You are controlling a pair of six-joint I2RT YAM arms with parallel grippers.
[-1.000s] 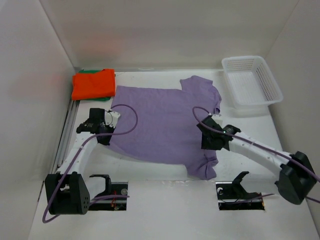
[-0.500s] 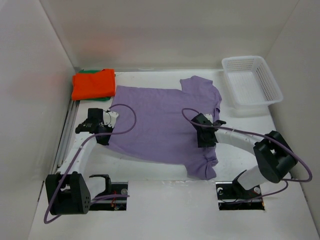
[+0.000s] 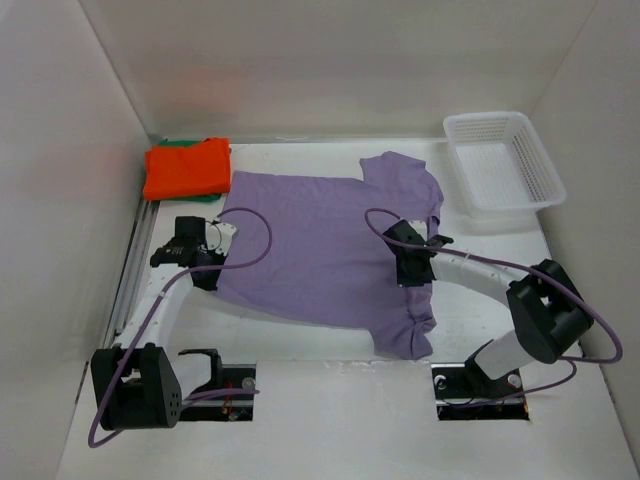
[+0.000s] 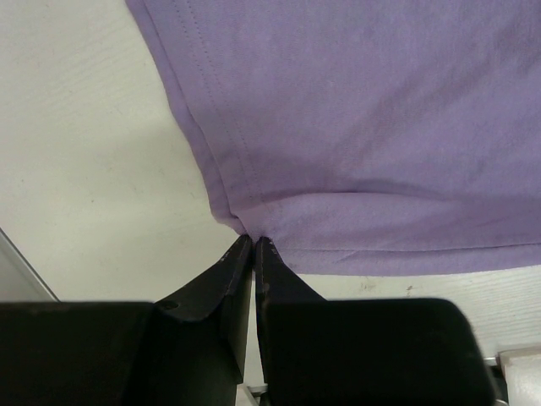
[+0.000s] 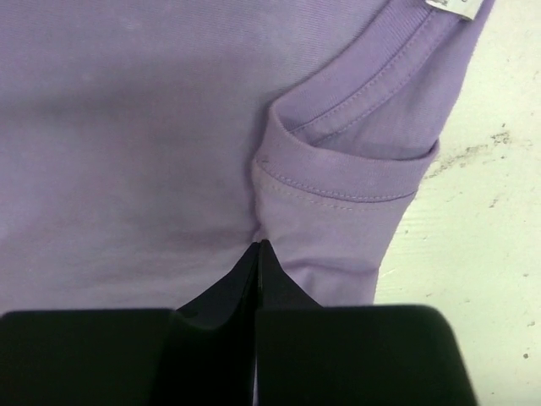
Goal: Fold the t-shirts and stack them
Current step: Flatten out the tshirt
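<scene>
**A:** Seen from above: lavender shirt [image 3: 320, 250] spread on the table [image 3: 330, 400], orange shirt [image 3: 186, 167] folded atop green shirt [image 3: 172, 143], far left.

**B:** Shown at the wrists: the lavender shirt's hem corner is pinched by the left hand [image 4: 254, 241], cloth beside the collar by the right hand [image 5: 260, 245].

You're in a robot lab cell. White walls [image 3: 330, 60] box in a white table [image 3: 330, 410]. The cabled left arm [image 3: 165, 292] and right arm [image 3: 480, 272] are bolted to its near edge.

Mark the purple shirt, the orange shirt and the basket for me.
purple shirt [image 3: 310, 240], top view, middle of the body.
orange shirt [image 3: 187, 168], top view, centre of the folded top face.
basket [image 3: 487, 117], top view, far rim.
</scene>
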